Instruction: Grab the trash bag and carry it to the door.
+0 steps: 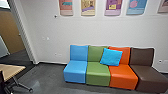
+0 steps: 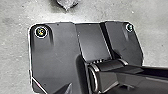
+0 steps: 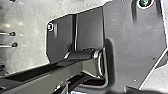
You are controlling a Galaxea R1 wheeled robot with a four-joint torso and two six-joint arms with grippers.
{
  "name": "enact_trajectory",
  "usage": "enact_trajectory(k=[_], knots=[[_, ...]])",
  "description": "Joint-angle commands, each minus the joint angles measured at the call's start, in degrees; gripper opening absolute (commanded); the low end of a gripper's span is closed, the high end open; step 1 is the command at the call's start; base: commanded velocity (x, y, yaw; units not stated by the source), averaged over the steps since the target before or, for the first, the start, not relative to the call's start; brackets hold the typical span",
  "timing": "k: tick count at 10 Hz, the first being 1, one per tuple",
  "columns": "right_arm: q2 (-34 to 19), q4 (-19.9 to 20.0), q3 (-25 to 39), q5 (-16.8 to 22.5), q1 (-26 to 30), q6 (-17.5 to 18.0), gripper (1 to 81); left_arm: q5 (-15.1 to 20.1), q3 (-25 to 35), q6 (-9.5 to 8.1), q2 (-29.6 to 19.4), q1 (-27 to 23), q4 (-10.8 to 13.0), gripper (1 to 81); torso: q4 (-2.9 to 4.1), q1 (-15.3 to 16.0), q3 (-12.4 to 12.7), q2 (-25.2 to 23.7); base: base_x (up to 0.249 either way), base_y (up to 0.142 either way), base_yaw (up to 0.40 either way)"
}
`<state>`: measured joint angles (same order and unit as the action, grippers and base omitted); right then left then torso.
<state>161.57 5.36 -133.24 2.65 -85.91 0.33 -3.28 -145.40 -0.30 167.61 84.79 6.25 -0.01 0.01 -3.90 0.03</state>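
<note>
Leaning on seats [image 1: 122, 73], head view: blue cushion [image 1: 111, 57]

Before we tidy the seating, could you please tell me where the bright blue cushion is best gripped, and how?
I would pinch the blue cushion by its upper edge, coming from the front and above. It leans, slightly tilted, against the green backrest and orange backrest, leaving its front open and that edge raised.
</note>
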Motion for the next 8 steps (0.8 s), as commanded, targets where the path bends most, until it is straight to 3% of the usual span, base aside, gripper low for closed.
enact_trajectory(k=[1,8], knots=[[-0.96,0.88,1.68,3.68,2.53,0.20,81.1,2.75,0.55,-0.22,-0.52,-2.65,0.43,81.1,0.00,0.00,0.00,-0.03,0.000,0.000,0.000],[-12.64,1.14,20.13,3.59,2.71,0.55,81.1,2.75,11.01,-0.22,-10.36,-2.74,0.16,81.1,0.00,-0.01,0.00,-0.03,0.000,0.000,0.000]])
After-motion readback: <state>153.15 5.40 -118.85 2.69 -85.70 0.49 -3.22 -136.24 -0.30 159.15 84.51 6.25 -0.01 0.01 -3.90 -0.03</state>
